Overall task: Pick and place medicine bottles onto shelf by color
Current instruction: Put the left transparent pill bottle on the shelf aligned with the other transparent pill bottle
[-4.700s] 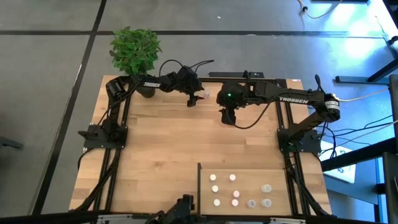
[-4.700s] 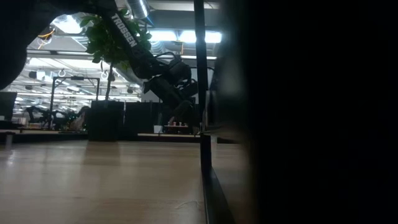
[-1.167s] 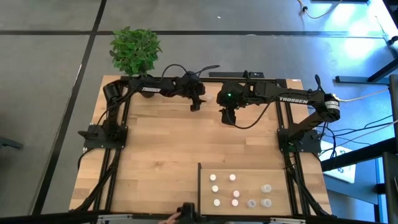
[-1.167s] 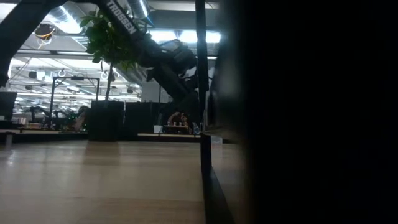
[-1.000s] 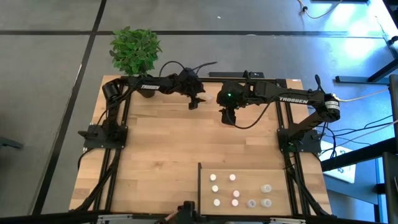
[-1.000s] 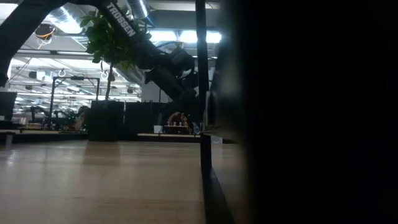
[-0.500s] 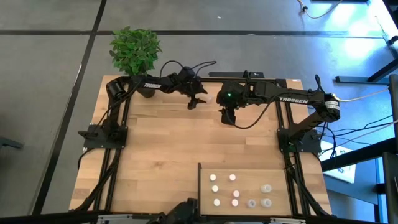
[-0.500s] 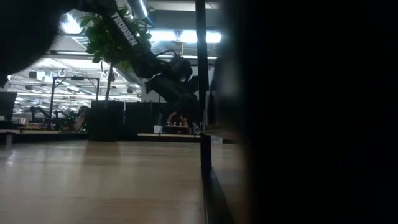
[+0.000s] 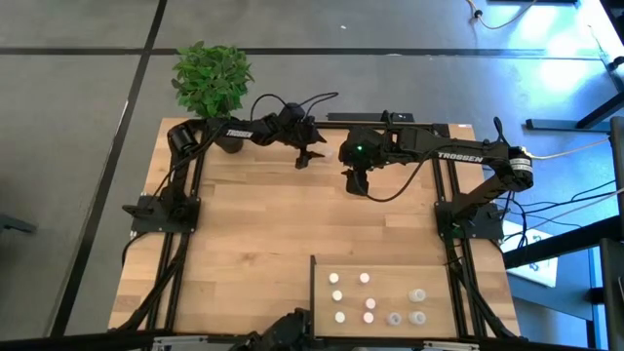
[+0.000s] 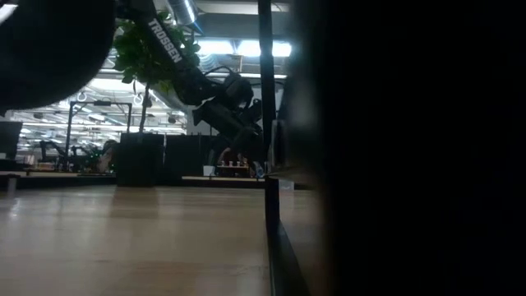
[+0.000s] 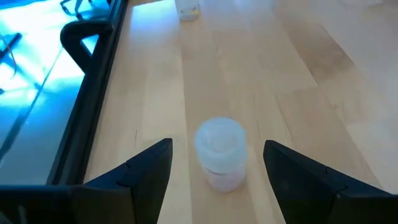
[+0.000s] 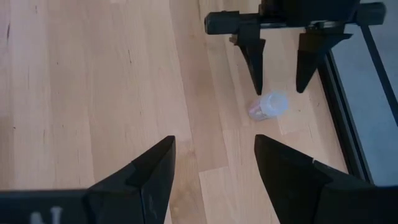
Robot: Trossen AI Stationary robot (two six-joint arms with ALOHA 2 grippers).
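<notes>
Translucent and pale, with a faint pink tinge at its base, a small round bottle [image 11: 220, 152] stands on the planked wooden table [image 9: 244, 244] near its far edge, at about 12 o'clock from the table's middle. Its rounded cap looks frosted white from the left wrist camera. From above, this bottle is too small to make out beside the dark arms.

The left gripper [image 11: 216, 167] hangs over that bottle with its two dark fingers spread wide, one on each side, neither touching it; it holds nothing. In the right wrist view the same bottle [image 12: 270, 104] sits just short of those finger tips [image 12: 255, 65], close to the black frame rail.

The right gripper [image 12: 214, 168] waits near the table's far middle, at roughly 3 o'clock from the left one, fingers parted over bare wood and empty.

The shelf [image 9: 409, 292], a pale seamless panel with a black strip on its near-middle edge, lies at about 5 o'clock on the table. Nine bottles stand on it: six white-capped ones [image 9: 335, 280] in the half nearer the table's centre, one pinkish [image 9: 370, 316] among them, and three translucent grey ones [image 9: 417, 294] toward the outer side.

One potted plant [image 9: 212, 80] stands at the far left corner, about 11 o'clock.
</notes>
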